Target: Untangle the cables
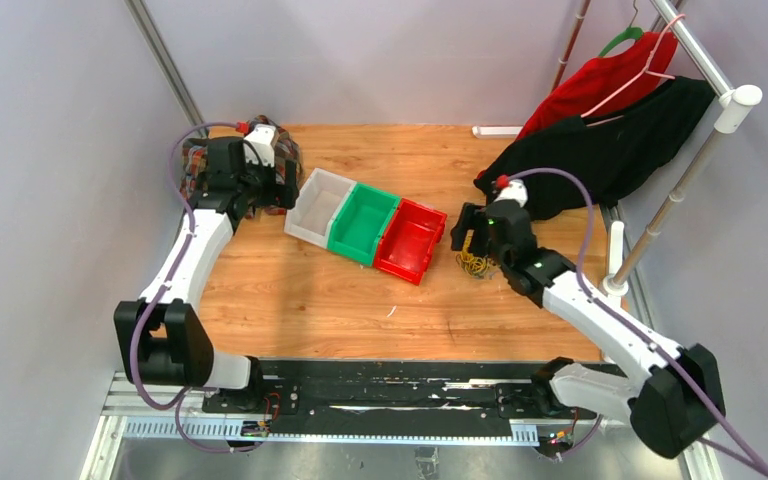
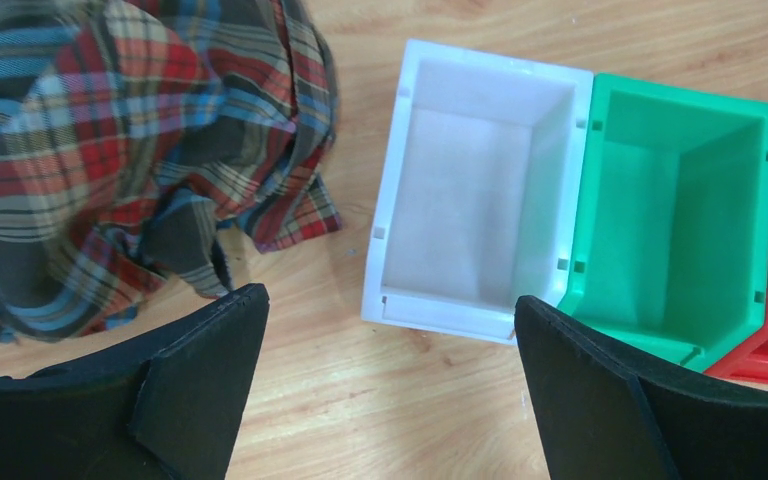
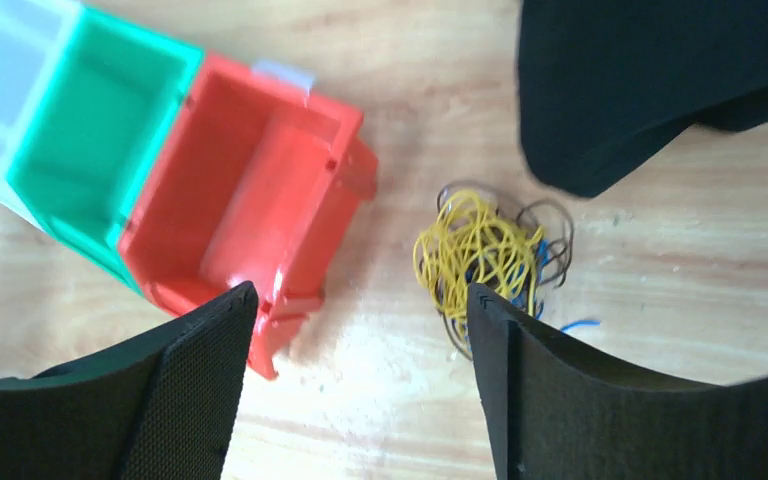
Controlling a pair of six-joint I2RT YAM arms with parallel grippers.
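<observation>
Wood-grain tabletop [image 1: 360, 300], grey walls around it, pretty standard setup. Three plastic bins sit in a slanted row mid-frame in the top view, sides touching, open side up: white bin [image 1: 317, 205], green bin [image 1: 363, 222], red bin [image 1: 412, 240].

The cables [image 3: 480, 250] are one small tangle lying on the wood just right of the red bin. It's mostly yellow loops, with some dark ones and a bit of blue poking out at the bunch's lower right. A black garment [image 1: 600, 150] drapes onto the table right behind them, off a rack in the upper right that also carries a red garment [image 1: 600, 80].

Right gripper [image 3: 360, 300] hangs over that spot with its fingers spread wide. In the wrist view one fingertip overlaps the lower edge of the tangle, but it doesn't actually touch.

Left gripper [image 2: 390, 297] is in the upper left of the top view, also spread wide, near the white bin's end. A crumpled plaid cloth [image 2: 110, 150] lies just beside it.
</observation>
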